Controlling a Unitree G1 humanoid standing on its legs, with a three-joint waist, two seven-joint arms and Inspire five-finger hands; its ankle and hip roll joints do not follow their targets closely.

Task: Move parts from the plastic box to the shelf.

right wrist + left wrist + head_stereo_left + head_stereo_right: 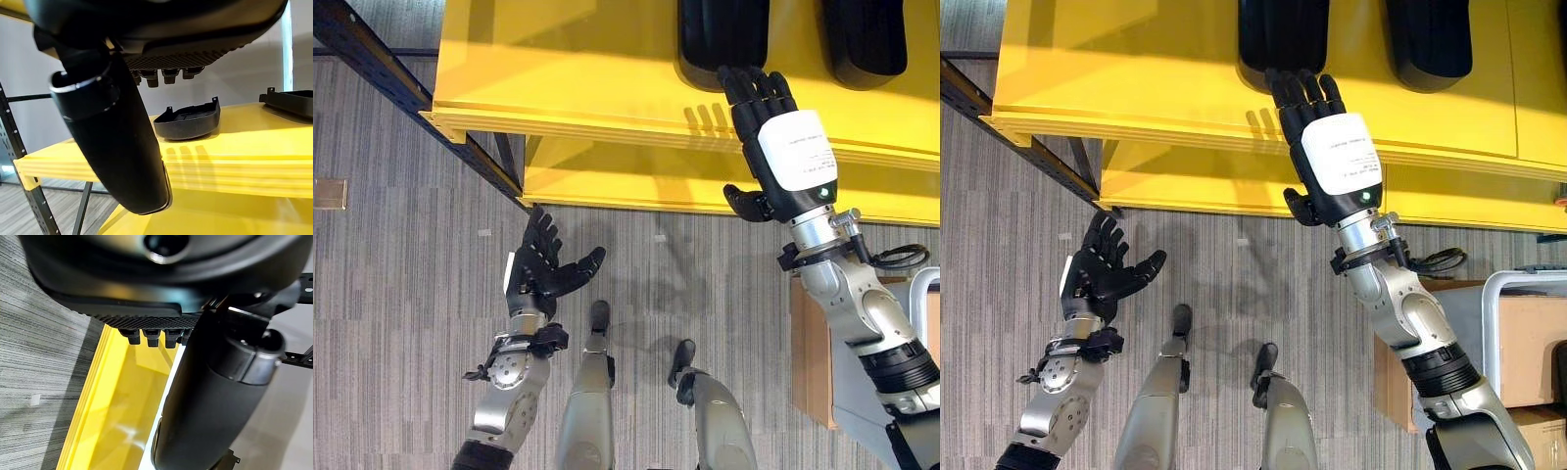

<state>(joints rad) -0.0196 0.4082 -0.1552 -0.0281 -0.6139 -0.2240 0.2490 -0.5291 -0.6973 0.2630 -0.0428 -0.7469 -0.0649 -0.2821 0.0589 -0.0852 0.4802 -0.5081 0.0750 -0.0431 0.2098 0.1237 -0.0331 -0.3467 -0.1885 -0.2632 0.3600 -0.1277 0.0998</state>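
Hovering right hand [791,162] above shelf [587,88]

Bright yellow shelf [607,88] boards fill the upper frame, carried on a dark, near-black frame [382,69] running from the upper left, and bear two glossy black parts [724,39] at the top edge. The floor [401,294] across the lower frame is grey carpet with fine streaks all running the same way. Both the left hand [540,269] and the right hand [766,147] are black, the right with a white panel on its back, and a brown cardboard box [1528,343] sits at the lower right.
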